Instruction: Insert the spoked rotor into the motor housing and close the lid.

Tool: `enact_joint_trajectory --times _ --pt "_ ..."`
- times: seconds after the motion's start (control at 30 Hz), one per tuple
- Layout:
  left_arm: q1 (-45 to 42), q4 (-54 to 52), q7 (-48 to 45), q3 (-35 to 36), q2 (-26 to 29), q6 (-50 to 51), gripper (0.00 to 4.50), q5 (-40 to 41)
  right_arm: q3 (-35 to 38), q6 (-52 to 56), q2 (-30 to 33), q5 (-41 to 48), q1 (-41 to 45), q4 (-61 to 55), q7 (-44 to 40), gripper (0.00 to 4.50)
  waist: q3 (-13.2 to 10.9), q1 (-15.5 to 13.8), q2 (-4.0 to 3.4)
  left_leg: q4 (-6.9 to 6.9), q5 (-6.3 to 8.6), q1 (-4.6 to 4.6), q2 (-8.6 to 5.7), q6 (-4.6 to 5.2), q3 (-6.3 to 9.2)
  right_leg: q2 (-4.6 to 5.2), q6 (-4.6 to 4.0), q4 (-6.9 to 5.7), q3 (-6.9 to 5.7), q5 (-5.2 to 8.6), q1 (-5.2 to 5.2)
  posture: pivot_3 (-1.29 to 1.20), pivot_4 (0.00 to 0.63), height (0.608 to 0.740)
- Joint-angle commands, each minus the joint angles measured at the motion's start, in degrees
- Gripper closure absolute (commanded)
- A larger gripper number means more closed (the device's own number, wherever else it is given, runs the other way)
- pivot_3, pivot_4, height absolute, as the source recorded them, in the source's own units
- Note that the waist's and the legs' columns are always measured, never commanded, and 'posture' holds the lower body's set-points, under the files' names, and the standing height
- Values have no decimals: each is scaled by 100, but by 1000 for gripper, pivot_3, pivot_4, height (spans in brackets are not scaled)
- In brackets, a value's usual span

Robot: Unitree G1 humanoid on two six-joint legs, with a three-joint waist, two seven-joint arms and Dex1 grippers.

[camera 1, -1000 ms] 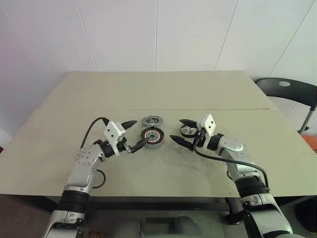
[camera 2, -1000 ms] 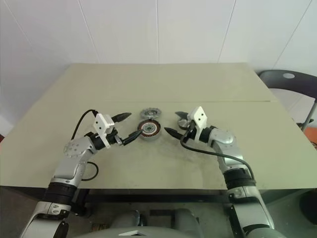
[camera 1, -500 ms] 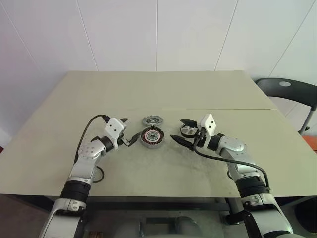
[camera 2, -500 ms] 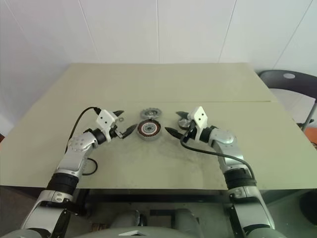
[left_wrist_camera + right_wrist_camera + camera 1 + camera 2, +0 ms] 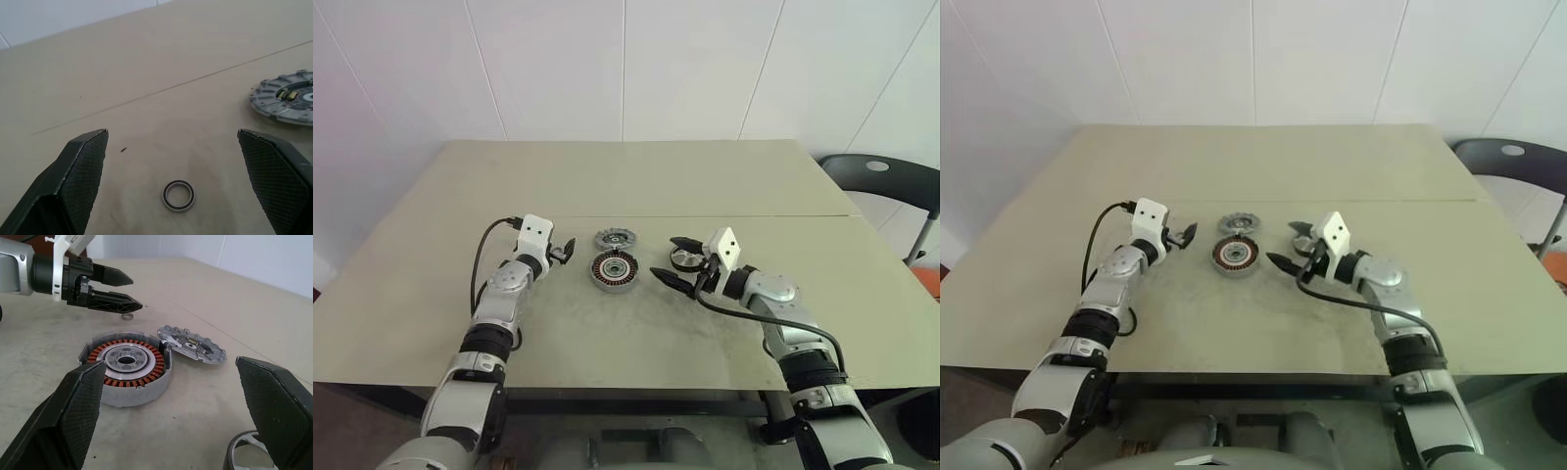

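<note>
From the left eye view, a matte beige surface (image 5: 636,186) is seen carrying the motor housing (image 5: 613,271), a round disc with copper windings, and just behind it the lid (image 5: 615,239), grey and toothed. The spoked rotor (image 5: 686,258) is seen between the fingers of the right pincer (image 5: 674,258), spread wide. The left pincer (image 5: 566,252) is held beside the housing.

In the left wrist view, textured black fingers (image 5: 80,176) are seen wide apart over a small metal ring (image 5: 178,195); no writing is legible.

In the right wrist view, the housing's silvery hub is ringed by copper coils.
</note>
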State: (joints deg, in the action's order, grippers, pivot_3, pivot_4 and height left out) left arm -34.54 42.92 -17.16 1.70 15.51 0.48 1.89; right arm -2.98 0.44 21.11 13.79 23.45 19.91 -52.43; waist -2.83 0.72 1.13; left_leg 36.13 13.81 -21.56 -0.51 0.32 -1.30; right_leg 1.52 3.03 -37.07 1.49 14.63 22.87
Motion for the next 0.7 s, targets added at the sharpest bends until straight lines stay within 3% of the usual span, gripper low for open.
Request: enact_joint_trajectory --times 0.03,0.7 --pt "-145 80 38 104 -27 47 0 55 70 -31 3 53 64 -271 36 49 0 -2 0 0 0 0 0 0 0 0 0 0 0 0 0 0 0 740" --pt "-60 91 229 192 -293 784 0 155 60 -67 -50 49 127 -241 86 49 1 -2 0 2 0 7 -1 0 1 2 -1 -2 0 0 -6 0 0 740"
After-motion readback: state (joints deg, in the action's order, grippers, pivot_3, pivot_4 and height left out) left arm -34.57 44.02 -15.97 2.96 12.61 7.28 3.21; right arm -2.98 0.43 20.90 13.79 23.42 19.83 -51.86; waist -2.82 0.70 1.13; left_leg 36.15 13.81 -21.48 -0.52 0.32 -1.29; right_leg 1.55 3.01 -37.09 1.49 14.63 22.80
